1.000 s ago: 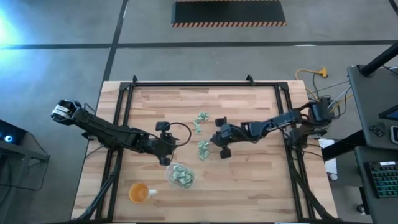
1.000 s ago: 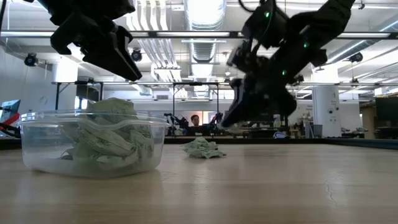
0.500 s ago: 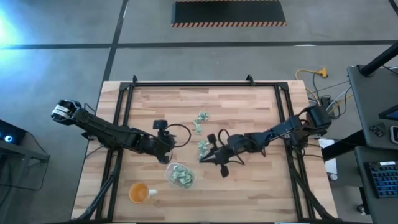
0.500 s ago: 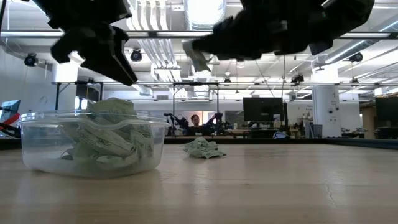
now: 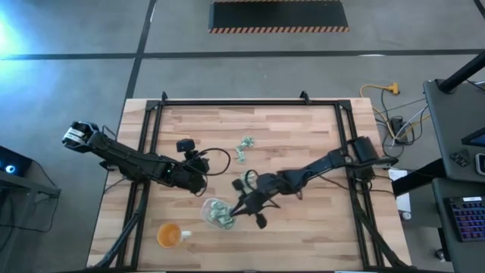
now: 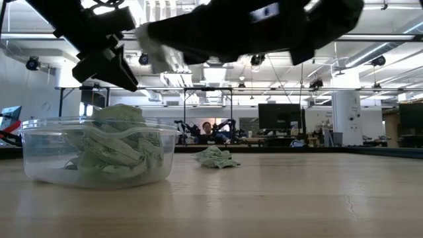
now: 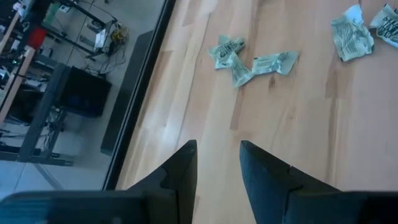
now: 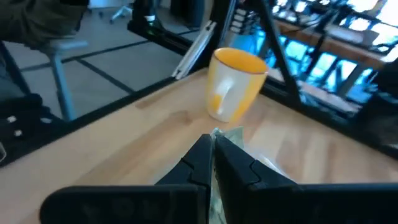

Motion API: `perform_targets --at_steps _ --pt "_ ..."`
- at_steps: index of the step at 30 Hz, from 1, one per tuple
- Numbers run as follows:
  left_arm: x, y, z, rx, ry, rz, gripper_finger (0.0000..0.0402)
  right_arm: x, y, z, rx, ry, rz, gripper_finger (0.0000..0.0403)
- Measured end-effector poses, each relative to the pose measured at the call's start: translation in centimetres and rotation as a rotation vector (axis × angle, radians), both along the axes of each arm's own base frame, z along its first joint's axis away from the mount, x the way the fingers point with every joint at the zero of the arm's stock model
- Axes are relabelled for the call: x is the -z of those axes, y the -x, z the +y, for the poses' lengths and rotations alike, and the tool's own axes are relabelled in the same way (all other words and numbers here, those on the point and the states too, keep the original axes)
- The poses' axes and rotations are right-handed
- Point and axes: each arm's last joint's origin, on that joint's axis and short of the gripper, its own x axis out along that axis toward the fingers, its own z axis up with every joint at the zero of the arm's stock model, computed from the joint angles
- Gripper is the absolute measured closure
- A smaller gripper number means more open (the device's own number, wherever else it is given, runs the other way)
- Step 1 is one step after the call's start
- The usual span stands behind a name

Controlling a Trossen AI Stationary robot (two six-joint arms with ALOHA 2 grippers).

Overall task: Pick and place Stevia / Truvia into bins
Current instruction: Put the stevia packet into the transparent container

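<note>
1. Stevia packet [image 8: 229, 134]: one pale green packet is pinched between the closed fingers of the right gripper [image 5: 236, 211]; only its tip is seen past the fingertips in the right wrist view.
2. Right gripper: it is held above the rim of the clear bin [image 5: 219, 213], on the side nearest the right arm.
3. Clear bin: a heap of packets [image 6: 117, 149] is contained in it, directly below and beside the right gripper's fingertips.
4. Loose packets [image 5: 244, 146]: a small group is left on the wooden table [image 5: 303, 136], beyond the right gripper and ahead of the left gripper [image 5: 198, 161].
5. Left gripper: it is held above the table, apart from the bin, with a narrow gap between its fingers [image 7: 180, 171] and nothing in them.
6. Orange cup [image 5: 170, 235]: it is placed past the bin from the right gripper.
</note>
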Motion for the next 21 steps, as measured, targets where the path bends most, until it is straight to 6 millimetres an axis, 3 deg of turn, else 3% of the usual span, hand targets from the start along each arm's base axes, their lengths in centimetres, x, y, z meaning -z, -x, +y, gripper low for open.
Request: perform_targets --at_steps 9,21 --pt "0.0 0.1 0.0 0.001 -0.001 0.007 0.0297 2.2 -4.3 1.1 -0.023 0.055 0.250 0.0394" --pt "0.0 0.1 0.0 0.001 0.000 0.006 0.0297 2.6 -5.0 1.2 -0.011 0.054 0.370 0.0393"
